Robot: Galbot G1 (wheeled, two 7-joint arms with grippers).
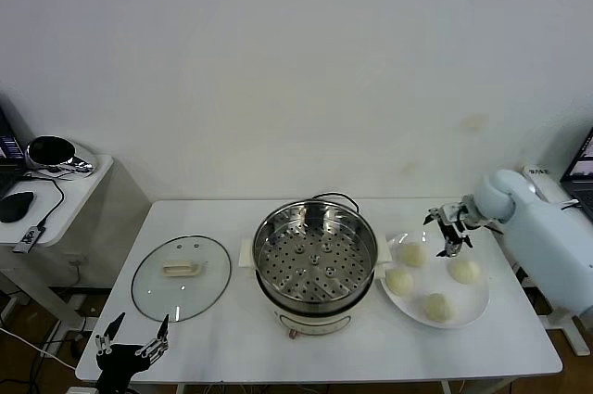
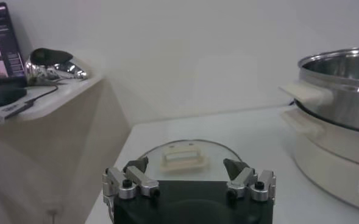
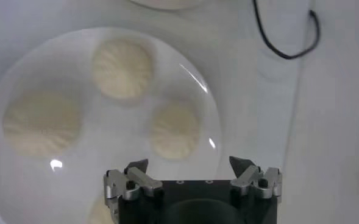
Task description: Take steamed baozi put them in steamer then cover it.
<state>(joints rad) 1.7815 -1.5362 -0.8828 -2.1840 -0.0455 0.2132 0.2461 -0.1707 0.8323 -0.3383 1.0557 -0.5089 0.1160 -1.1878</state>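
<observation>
Robot about to pick the first baozi from the plate.

Right gripper (image 1: 450, 232) hovers, jaws wide and empty, above the plate (image 1: 468, 305) holding four baozi (image 1: 412, 254), right of the steamer (image 1: 315, 260). The steamer stands uncovered and empty; the cover (image 1: 181, 276) lies on its left. Left gripper (image 1: 132, 339), also spread and empty, waits near the cover. Next it likely must descend and close on one bun.

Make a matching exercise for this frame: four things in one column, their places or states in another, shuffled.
Things:
1. glass lid
2. steamer
3. baozi
4. right gripper

Places or states:
A. four on the white plate
B. open, above the plate's far edge
C. flat on the table, on the robot's left of the steamer
D. uncovered, perforated tray empty

Pairs: 1-C, 2-D, 3-A, 4-B
</observation>
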